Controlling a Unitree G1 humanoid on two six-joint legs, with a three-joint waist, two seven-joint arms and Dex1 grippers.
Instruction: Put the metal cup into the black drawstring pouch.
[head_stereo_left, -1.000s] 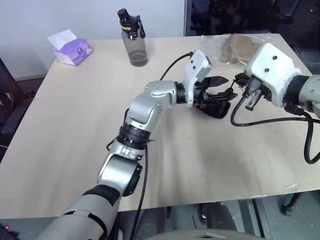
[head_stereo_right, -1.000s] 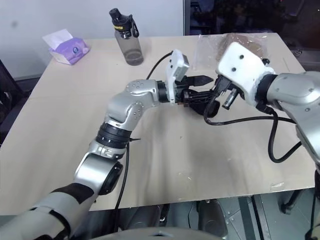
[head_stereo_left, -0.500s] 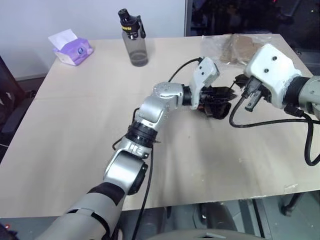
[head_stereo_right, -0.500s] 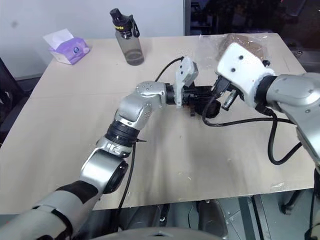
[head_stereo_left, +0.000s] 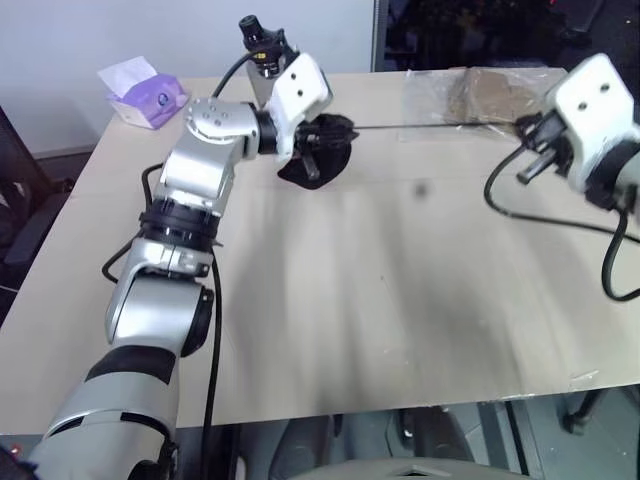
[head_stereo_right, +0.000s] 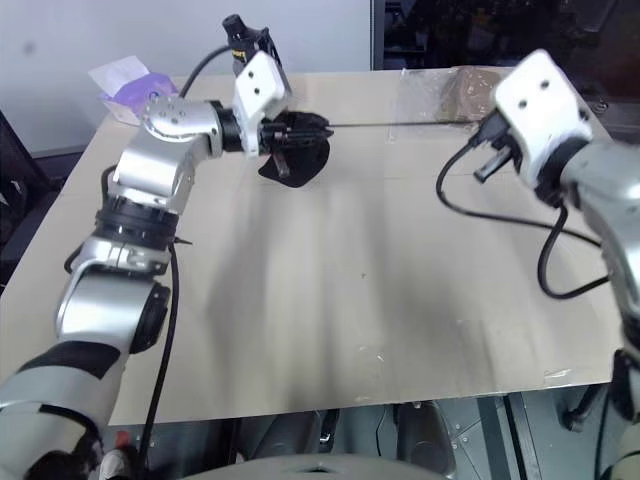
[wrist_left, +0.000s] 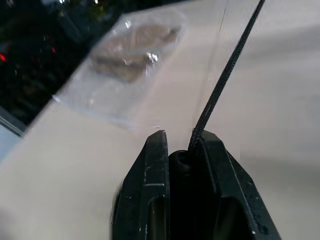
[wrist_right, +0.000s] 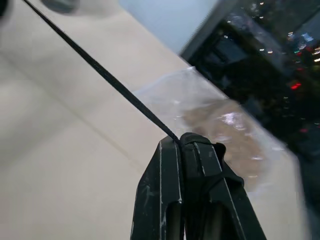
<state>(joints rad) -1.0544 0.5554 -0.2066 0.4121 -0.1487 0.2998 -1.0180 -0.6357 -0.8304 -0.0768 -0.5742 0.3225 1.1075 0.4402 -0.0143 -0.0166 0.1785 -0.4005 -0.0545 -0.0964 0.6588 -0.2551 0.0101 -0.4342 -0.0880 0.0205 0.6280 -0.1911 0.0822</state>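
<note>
left end effector (head_stereo_left: 322, 150) clamped on black drawstring pouch (head_stereo_left: 316, 160), just left of center of surface (head_stereo_left: 400, 300). right end effector (wrist_right: 181, 142) pinched on taut cord (head_stereo_left: 430, 126) btwn them.

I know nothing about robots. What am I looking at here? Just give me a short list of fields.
left gripper: shut on the black drawstring pouch, held above the table
right gripper: shut on the cord
cord: stretched taut between the two grippers
metal cup: cannot tell; possibly inside the pouch
behind: bottle, tissue pack, clear plastic bag
</note>
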